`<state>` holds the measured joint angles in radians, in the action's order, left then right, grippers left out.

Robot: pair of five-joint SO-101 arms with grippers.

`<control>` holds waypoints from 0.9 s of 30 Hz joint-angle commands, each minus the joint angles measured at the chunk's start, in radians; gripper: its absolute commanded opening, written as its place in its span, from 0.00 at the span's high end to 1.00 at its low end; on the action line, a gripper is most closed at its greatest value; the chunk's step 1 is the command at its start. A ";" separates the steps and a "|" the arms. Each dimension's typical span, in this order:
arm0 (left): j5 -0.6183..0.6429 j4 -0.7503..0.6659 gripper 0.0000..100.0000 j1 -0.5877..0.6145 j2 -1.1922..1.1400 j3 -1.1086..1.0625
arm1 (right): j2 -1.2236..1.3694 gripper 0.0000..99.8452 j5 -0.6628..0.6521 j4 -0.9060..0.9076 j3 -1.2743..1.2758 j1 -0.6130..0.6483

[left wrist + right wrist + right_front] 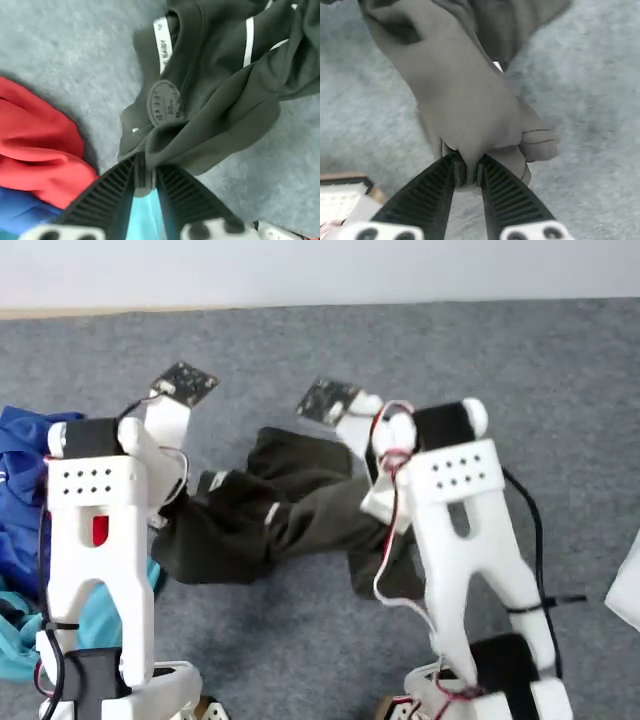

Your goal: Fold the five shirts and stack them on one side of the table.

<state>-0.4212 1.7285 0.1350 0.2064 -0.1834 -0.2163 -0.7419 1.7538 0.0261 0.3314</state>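
Shirts counted: four can be told apart, one blue, one teal, one red and one dark.
Far left, pile: the blue shirt (22, 465) lies crumpled at the left edge of the table (560, 370). The teal shirt (20, 645) lies just below it, nearer to the arm bases. In the left wrist view the red shirt (37, 142) lies touching the blue cloth.
Arms counted: two, both white, side by side.
Left arm (95, 540): it stands over the right part of the pile and hides some of it from above.
Left gripper (144, 172): its two ribbed fingers are pressed together on a fold of the dark shirt, close to the collar.
Dark shirt (270, 520): it lies in the middle of the table, between the two arms, bunched and not folded. One end is in each gripper.
Marks on the dark shirt: a white neck label (162, 42) and a round printed mark (164, 102) show inside the collar.
Right gripper (467, 167): the fingers are clamped on a thin fold of the dark cloth.
Right arm (460, 510): it covers the right end of the dark shirt in the high view, with red and black cables (395, 455) hanging along it.
Far right: a white thing (625, 585) is cut by the edge; what it is I cannot tell.
Table cover: grey and rough, like carpet.
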 commanded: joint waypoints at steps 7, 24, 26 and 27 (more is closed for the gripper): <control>-0.009 -0.018 0.97 -0.003 0.028 -0.022 | -0.309 0.81 0.006 0.042 0.331 0.016; -0.009 -0.196 0.97 0.210 0.026 -0.160 | -0.341 0.85 0.014 -0.134 0.354 -0.025; -0.009 -0.203 0.97 0.249 0.026 -0.171 | -0.269 0.85 0.035 -0.168 0.354 -0.041; -0.009 -0.203 0.97 0.259 0.026 -0.180 | -0.229 0.85 0.060 -0.182 0.351 -0.042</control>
<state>-0.4227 1.5474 0.3498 0.2064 -0.3567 -0.5201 -0.7281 1.6187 0.3882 0.3069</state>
